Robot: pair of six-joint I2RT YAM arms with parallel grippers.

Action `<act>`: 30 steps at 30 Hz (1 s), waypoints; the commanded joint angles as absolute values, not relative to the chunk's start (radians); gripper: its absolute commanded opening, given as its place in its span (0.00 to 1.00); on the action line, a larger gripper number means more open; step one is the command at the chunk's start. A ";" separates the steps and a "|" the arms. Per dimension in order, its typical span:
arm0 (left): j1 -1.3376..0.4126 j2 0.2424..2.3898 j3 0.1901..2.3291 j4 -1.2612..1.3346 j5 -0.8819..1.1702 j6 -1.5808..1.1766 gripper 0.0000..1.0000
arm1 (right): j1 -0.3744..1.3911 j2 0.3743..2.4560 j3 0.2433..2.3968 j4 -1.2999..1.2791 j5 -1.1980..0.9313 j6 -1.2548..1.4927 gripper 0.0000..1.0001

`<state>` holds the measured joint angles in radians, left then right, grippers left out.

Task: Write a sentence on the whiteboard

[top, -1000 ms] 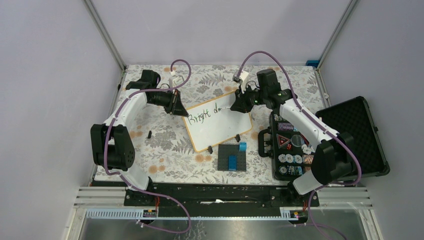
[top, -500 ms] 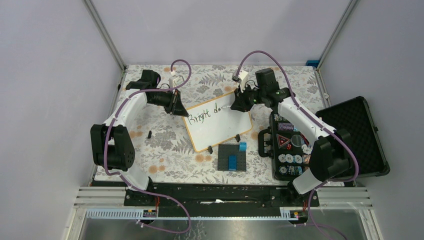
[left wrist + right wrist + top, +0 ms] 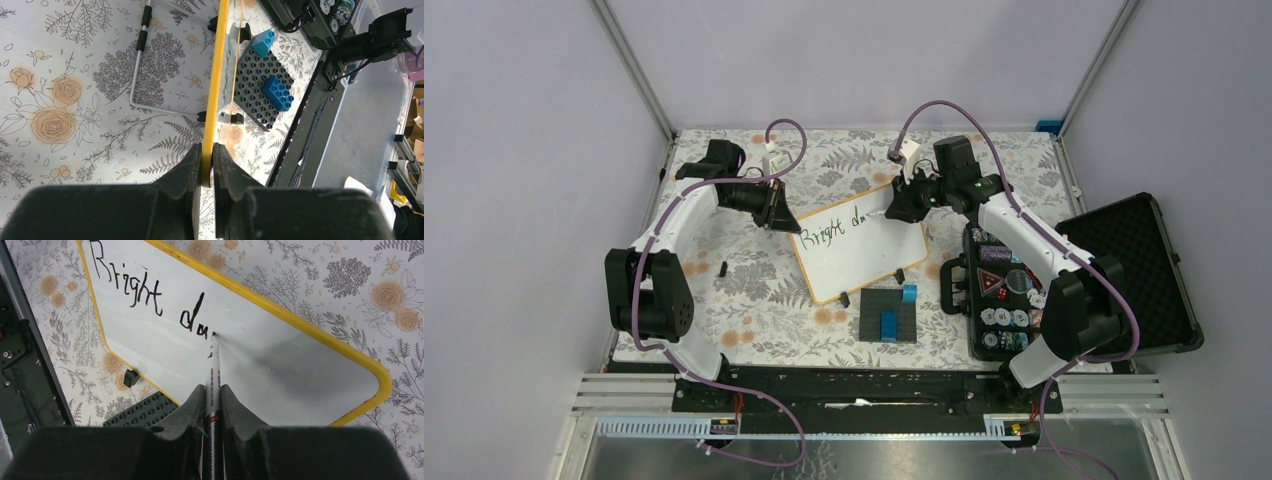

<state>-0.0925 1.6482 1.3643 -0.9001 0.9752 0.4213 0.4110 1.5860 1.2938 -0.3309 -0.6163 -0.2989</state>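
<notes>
The whiteboard point(image 3: 864, 258) with its yellow frame lies tilted in the middle of the floral table; it also shows in the right wrist view point(image 3: 280, 370). On it the sentence point(image 3: 150, 297) reads "Bright da" in dark marker. My right gripper point(image 3: 213, 390) is shut on a white marker point(image 3: 213, 370), whose tip touches the board just right of the "a"; the gripper shows in the top view point(image 3: 900, 208). My left gripper point(image 3: 206, 152) is shut on the board's yellow edge point(image 3: 215, 85) at its upper-left corner point(image 3: 782, 220).
A dark grey brick plate point(image 3: 890, 318) with blue bricks sits just in front of the board. An open black case of poker chips point(image 3: 1014, 290) stands at the right. A small black piece point(image 3: 723, 267) lies left of the board.
The right gripper has shifted slightly with the marker, and the stroke after "d" has grown into an "a". The left arm has not moved.
</notes>
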 commanded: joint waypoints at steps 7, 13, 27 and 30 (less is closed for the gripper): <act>-0.100 1.618 1.363 -0.867 0.936 0.463 0.00 | 0.396 1.589 1.345 -0.313 -0.583 -0.296 0.00; -0.100 1.618 1.364 -0.867 0.935 0.463 0.00 | 0.394 1.588 1.333 -0.314 -0.583 -0.299 0.00; -0.100 1.618 1.366 -0.868 0.937 0.463 0.00 | 0.393 1.568 1.297 -0.314 -0.581 -0.318 0.00; -0.100 1.619 1.367 -0.868 0.936 0.463 0.00 | 0.393 1.565 1.291 -0.316 -0.580 -0.321 0.00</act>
